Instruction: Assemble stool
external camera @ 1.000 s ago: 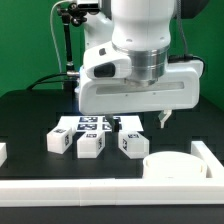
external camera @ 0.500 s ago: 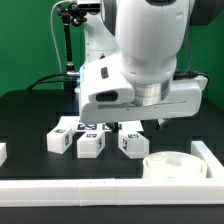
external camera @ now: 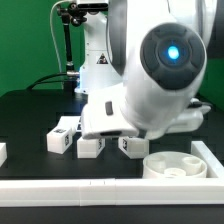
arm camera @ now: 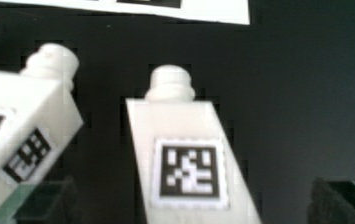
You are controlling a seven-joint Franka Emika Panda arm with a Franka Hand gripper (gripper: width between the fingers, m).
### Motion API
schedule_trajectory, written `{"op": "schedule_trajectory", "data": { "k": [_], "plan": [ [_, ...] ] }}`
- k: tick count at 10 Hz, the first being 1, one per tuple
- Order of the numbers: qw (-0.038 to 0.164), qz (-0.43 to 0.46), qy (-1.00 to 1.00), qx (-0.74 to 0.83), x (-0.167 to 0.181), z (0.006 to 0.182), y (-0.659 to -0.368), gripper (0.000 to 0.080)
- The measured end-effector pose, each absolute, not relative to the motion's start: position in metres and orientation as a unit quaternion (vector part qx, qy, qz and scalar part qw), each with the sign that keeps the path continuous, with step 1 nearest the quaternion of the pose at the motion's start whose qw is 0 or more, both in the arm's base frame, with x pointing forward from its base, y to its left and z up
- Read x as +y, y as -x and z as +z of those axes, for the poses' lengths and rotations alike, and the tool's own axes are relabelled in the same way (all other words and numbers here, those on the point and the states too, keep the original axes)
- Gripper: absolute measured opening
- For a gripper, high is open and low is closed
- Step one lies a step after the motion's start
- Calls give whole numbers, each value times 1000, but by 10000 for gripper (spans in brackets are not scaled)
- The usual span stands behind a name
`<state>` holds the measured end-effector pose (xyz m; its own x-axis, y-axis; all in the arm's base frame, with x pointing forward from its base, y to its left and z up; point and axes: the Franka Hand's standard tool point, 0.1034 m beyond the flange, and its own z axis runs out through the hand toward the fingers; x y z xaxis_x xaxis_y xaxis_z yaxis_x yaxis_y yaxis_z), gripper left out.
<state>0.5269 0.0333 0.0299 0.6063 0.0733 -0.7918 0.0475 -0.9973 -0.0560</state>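
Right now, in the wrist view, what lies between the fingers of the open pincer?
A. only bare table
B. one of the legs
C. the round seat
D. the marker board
B: in the wrist view a leg lies centred between the fingers of the open pincer, with a gap on each side, so it is not gripped. The round seat lies apart at the exterior view's right.

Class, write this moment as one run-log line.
gripper: open, over one leg | held: nothing | seat: on table, nothing attached
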Motion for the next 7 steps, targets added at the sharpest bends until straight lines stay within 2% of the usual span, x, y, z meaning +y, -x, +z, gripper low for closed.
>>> {"op": "schedule_trajectory", "data": {
  "k": [7],
  "plan": [
    [15,416,908,-39,39,4,-525,649]
  ]
}}
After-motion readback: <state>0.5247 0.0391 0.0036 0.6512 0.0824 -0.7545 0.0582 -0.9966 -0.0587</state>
